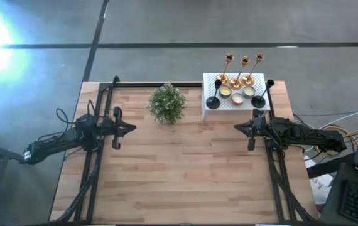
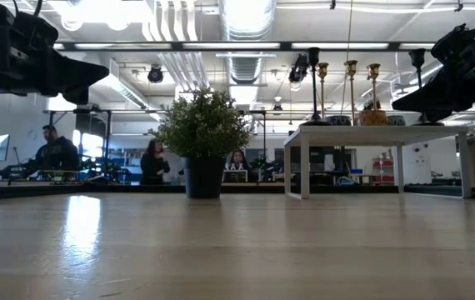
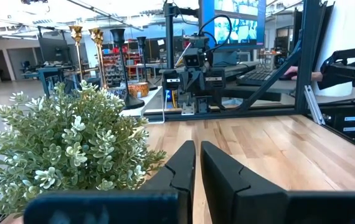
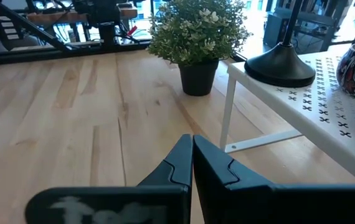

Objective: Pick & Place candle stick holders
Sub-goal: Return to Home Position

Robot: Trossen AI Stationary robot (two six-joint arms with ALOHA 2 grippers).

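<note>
Three gold candle stick holders (image 1: 244, 70) stand on their round bases at the back of a white perforated stand (image 1: 211, 80) at the table's far right. Two black holders stand on the stand's front corners, one at the left (image 1: 213, 100) and one at the right (image 1: 259, 100). The gold stems also show in the low view (image 2: 351, 83), and one black base shows in the right wrist view (image 4: 280, 62). My left gripper (image 1: 130, 127) is shut and empty above the table's left middle. My right gripper (image 1: 237, 127) is shut and empty just in front of the stand.
A bushy green potted plant (image 1: 166, 103) stands left of the stand, near the far edge. Three small bowls (image 1: 237, 97) sit on the stand among the holders. Bare wood (image 1: 179, 169) spans the table's middle and near half. People sit in the room beyond (image 2: 54, 154).
</note>
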